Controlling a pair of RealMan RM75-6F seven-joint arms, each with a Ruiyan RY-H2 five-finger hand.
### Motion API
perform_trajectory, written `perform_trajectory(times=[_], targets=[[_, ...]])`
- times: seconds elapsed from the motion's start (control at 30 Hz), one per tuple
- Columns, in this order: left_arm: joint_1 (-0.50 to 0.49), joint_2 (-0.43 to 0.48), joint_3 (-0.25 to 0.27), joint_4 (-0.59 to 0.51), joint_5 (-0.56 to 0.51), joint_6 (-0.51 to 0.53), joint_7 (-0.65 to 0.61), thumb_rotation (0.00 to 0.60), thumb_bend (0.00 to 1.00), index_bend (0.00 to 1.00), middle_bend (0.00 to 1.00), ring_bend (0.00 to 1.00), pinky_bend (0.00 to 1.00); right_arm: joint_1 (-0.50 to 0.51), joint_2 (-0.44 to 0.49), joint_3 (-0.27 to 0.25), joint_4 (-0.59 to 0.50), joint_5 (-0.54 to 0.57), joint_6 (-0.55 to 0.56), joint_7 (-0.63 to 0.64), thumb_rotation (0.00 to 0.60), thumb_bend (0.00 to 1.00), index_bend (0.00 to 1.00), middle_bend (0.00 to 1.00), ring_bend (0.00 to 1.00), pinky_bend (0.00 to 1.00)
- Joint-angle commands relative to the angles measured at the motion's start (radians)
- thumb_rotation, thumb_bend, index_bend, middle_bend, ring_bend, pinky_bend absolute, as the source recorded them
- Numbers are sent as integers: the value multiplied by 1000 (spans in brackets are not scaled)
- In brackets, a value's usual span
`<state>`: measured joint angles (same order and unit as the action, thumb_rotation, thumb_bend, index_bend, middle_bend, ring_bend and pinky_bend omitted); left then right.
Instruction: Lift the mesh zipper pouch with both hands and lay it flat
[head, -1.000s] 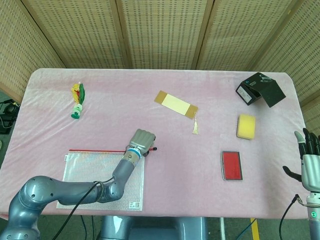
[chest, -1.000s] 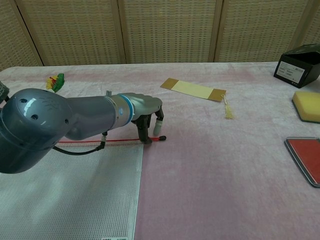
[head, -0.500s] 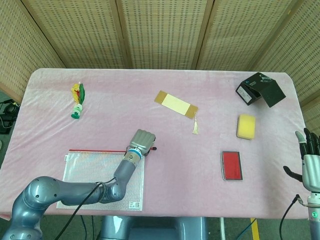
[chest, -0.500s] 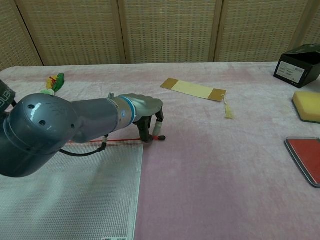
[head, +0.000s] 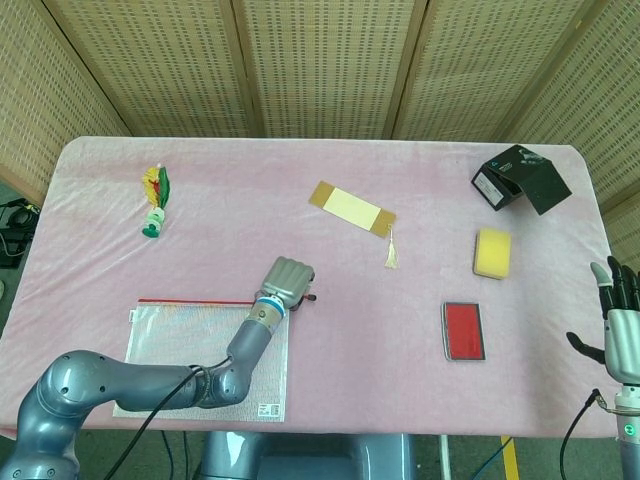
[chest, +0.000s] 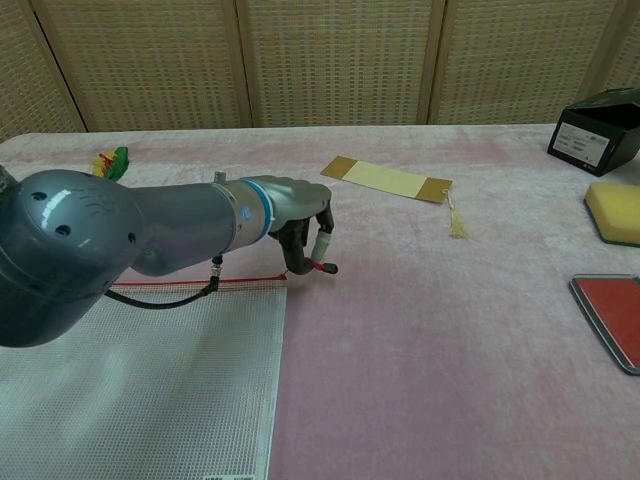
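Observation:
The mesh zipper pouch (head: 170, 340) (chest: 150, 380) lies flat at the near left of the pink table, its red zipper edge along the far side. My left hand (head: 287, 280) (chest: 290, 215) hovers over the pouch's far right corner with its fingers curled down. It pinches the red zipper pull (chest: 322, 266) (head: 310, 297), which is raised a little off the cloth. My left forearm crosses the pouch's right part. My right hand (head: 620, 330) hangs beyond the table's right edge, fingers spread and holding nothing; the chest view does not show it.
A tan bookmark with a tassel (head: 350, 208) (chest: 392, 180) lies mid-table. At the right are a yellow sponge (head: 492, 252), a red case (head: 464, 330) and a black box (head: 520, 178). A green and yellow toy (head: 155, 200) sits far left.
My left hand has lifted slightly and shifted right, raising the red zipper pull off the cloth. My right hand has not moved.

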<state>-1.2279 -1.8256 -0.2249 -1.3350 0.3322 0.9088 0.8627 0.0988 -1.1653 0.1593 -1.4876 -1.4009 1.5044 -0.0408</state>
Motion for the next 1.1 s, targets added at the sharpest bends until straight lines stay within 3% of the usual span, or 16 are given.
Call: perform_trajectory(times=[0.03,0.33,0.37,0.47,0.5,0.53,0.6,0.63,0.7,0.8,0.93,1.1], targets=[[24,60,-20,-79,37,7,-48,600,733,822,962,907,1000,1,-1,-2,0,-3,-2,4,600,0,30,0,0,0],[118,277,-96,-307,131,-62,-263,600,745,855,964,906,1000,33,20,-10,-23,-16,-73,90,600,0,41,22,7,0],[125,293,-100,-320,145,-63,-279,600,745,855,964,906,1000,43,25,-8,-23,-17,-90,101,600,0,46,90,62,0],[141,334,-112,-355,184,-73,-333,600,746,856,967,906,1000,80,33,3,-18,-20,-142,152,600,0,81,463,439,30],[147,345,-117,-366,197,-76,-352,600,746,856,968,906,1000,95,34,8,-13,-21,-160,172,600,0,101,575,560,144],[155,357,-123,-378,216,-81,-378,600,746,856,968,906,1000,113,38,14,-15,-17,-193,210,600,0,121,665,650,327],[163,369,-127,-389,242,-87,-407,600,743,856,968,906,1000,135,52,19,-33,-5,-244,273,600,0,148,763,744,655],[169,374,-131,-395,259,-88,-426,600,742,856,969,906,1000,151,66,22,-50,4,-284,320,600,0,163,800,781,779],[181,380,-145,-406,304,-88,-476,600,741,856,969,906,1000,203,99,36,-82,18,-386,401,600,0,192,847,833,916],[191,376,-158,-402,352,-91,-536,600,739,856,968,906,1000,260,125,51,-112,42,-483,431,600,0,236,894,889,998],[179,343,-178,-373,390,-84,-597,600,738,859,975,907,1000,357,145,97,-185,141,-656,507,600,0,275,925,927,1000],[146,309,-194,-339,373,-88,-629,600,736,859,975,906,1000,429,139,130,-219,226,-763,541,600,0,310,940,940,1000]])
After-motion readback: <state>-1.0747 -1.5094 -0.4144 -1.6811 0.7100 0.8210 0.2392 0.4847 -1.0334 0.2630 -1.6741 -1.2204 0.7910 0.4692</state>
